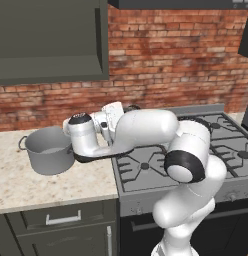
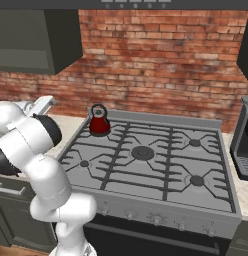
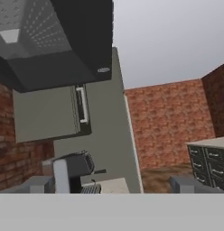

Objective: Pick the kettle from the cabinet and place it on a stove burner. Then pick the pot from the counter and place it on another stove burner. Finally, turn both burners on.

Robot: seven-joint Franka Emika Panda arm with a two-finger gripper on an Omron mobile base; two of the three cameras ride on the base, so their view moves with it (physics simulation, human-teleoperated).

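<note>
Kettle (image 2: 99, 122) is on the stove (image 2: 146, 195), sitting upright on the grate over the back-left burner (image 2: 98, 134), near the cooktop's rear-left corner and close to the brick wall (image 2: 161, 65). Red body, black loop handle on top.

Pot (image 1: 48, 149) is on the counter (image 1: 51, 182), left of the stove's left edge, toward the back of the slab. Lidless, one small loop handle visible on its left rim. Arm forearm lies just beside the pot's right side; can't tell if they touch.

Gripper (image 3: 113, 184): jaws spread fully wide, nothing between the fingertips (image 3: 35, 184). Released, holding nothing. In the hand view it points away from the cooktop toward the right side of the kitchen: a dark coffee machine (image 3: 71, 171) on the counter there, a wall cabinet (image 3: 48, 113) with a light bar handle above it, and the range hood (image 3: 55, 36) underside at top.

Wall cabinet (image 1: 51, 40) above the pot is closed; door panel visible in the left base view.

Other burners, centre (image 2: 142, 152), front-left (image 2: 84, 163), front-right (image 2: 197, 180), back-right (image 2: 195, 142), carry nothing. Knobs (image 2: 156, 220) along the front edge of the stove; their setting is too small to read.
</note>
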